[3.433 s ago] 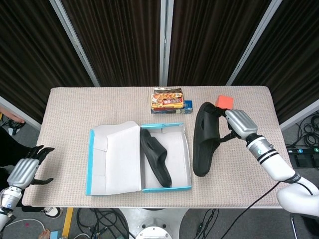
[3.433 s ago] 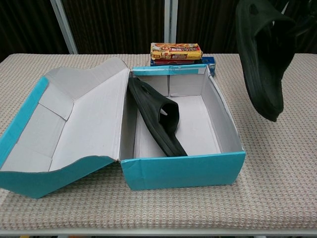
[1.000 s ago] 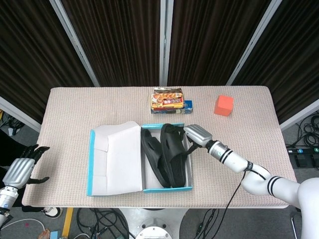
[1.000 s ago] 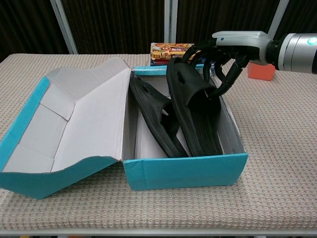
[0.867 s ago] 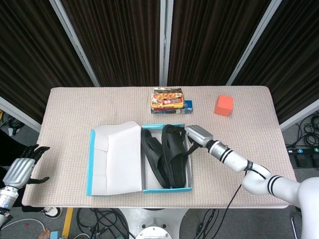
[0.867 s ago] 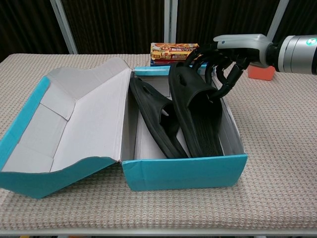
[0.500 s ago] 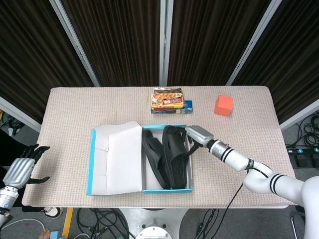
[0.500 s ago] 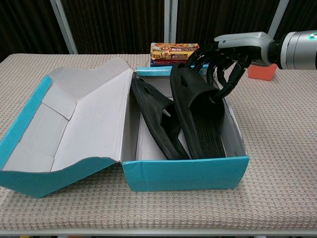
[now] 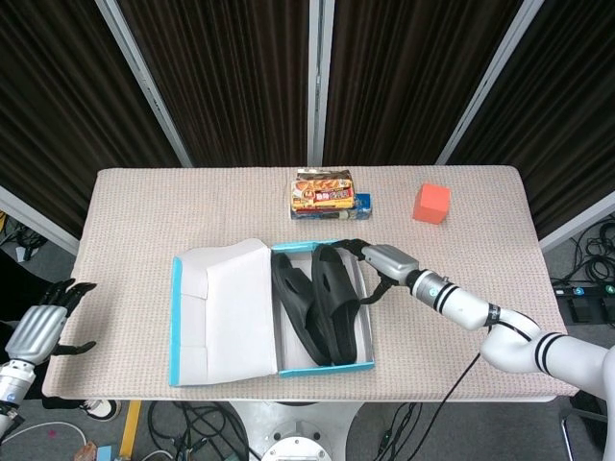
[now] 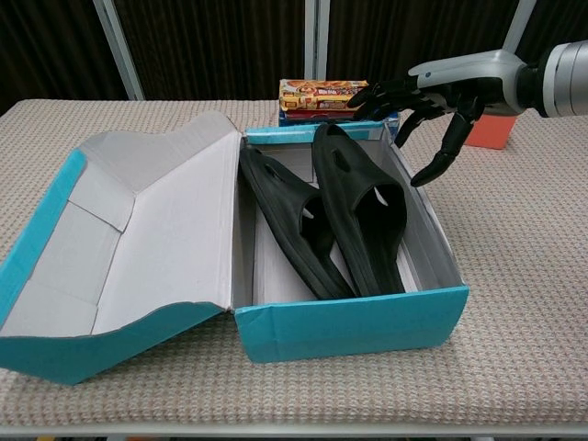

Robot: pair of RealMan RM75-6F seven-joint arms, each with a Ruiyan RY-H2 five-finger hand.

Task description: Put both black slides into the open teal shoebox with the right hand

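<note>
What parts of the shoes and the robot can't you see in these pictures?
- Left slide: in the chest view the right slide leans over its far side.
- Both slides' soles: they face down or into the teal shoebox in both views.
- Left robot hand: at the head view's edge, its arm cut off; absent from the chest view.
- Right robot hand: its arm runs off the chest view's right edge.
- Snack box lettering: too small.
</note>
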